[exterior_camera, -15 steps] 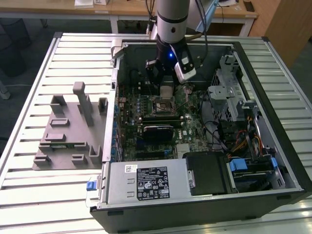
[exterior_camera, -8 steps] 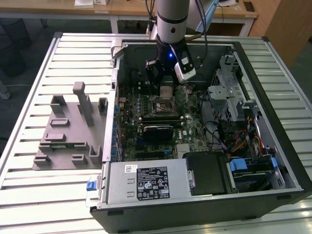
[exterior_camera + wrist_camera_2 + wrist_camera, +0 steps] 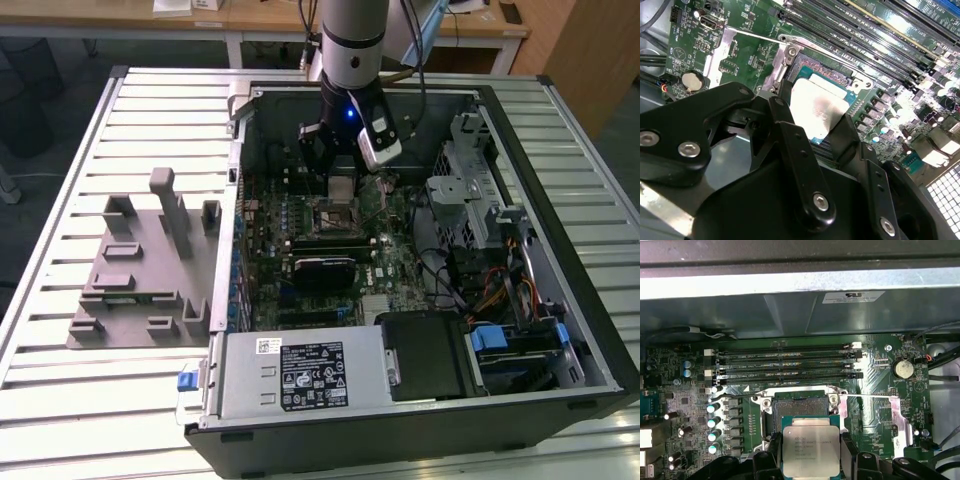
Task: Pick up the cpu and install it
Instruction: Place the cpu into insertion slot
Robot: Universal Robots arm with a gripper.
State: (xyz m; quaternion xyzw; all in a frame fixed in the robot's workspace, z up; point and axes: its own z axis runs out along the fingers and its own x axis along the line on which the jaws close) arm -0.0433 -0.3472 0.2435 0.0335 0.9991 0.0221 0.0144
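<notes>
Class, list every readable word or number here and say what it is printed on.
None readable.
Too small: the white label on the silver metal box.
Blurred: print on the small flat silver cpu.
Blurred: the white sticker on the grey case wall.

Vertical arm [image 3: 352, 40], wrist straight; gripper [image 3: 340, 175] pointed straight down, jaws clamped on two opposite edges of the cpu [image 3: 806, 447].

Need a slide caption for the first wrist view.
Gripper holds the cpu by two opposite edges, silver top facing the camera, close to the open socket on the green motherboard.
</notes>
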